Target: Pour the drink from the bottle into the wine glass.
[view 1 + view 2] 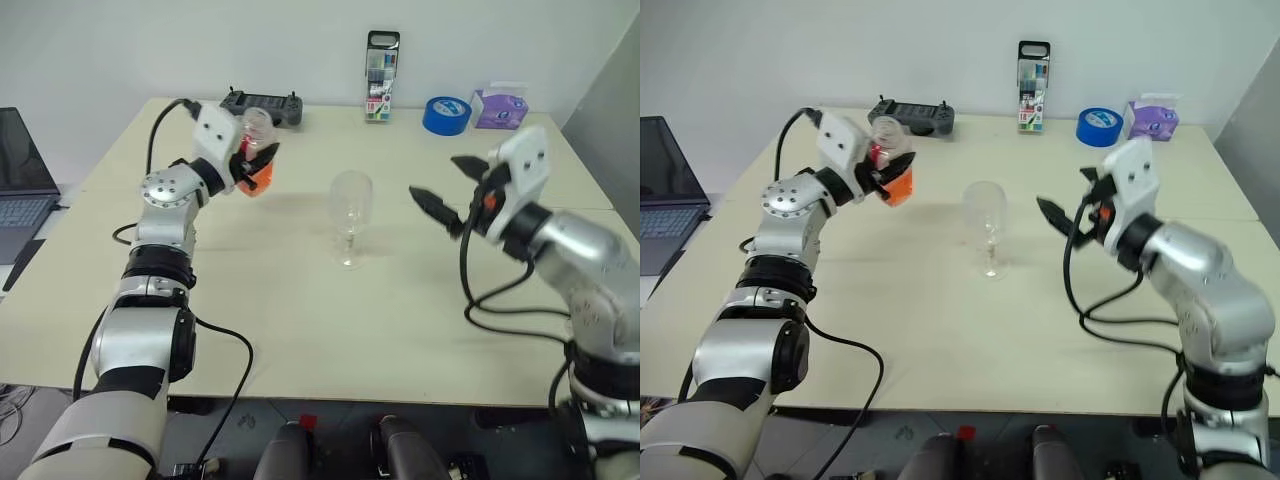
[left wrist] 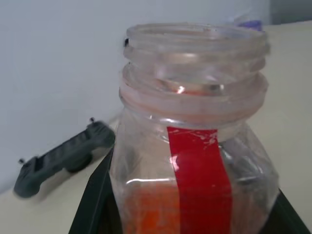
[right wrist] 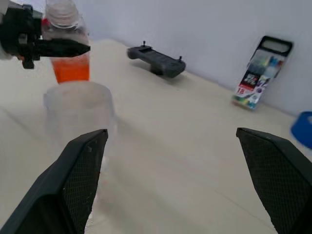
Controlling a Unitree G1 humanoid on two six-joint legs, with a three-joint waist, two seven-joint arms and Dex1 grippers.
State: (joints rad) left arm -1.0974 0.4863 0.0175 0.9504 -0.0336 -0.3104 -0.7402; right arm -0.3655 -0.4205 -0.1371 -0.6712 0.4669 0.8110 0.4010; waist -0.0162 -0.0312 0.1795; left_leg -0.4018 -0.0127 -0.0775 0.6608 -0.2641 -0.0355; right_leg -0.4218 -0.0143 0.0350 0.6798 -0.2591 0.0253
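Up top in the head views, the left gripper [image 1: 255, 160] is clenched on the bottle [image 1: 257, 150], held off the desk [image 1: 300, 320] w/ its mouth uncapped. Orange drink [image 1: 258, 178] sits in the lower part; the fingers hide much of the body, so the level is hard to read. Wine glass [image 1: 351, 218] stands upright mid-desk, to the right of the bottle and apart from it, looks empty. Right gripper [image 1: 452, 190] hangs to the right of the glass, fingers spread wide, holding nothing. Back edge of the desk: dark controller [image 1: 262, 103], marker case [image 1: 381, 76], blue tape roll [image 1: 446, 114], purple packet [image 1: 500, 108]. Laptop [image 1: 22, 175] is cut off at the left edge.

Left wrist view: bottle neck fills most of it, open threaded rim, red label strip [image 2: 200, 185] down the front, drink low behind it. Bottle base is cut off. Controller beyond is blurry.

Right wrist view: both fingers [image 3: 73, 180] stand far apart w/ the glass between and beyond them, faint and hard to make out against the desk. Bottle w/ drink shows behind it in the other gripper. Tape roll is cut off at the edge.
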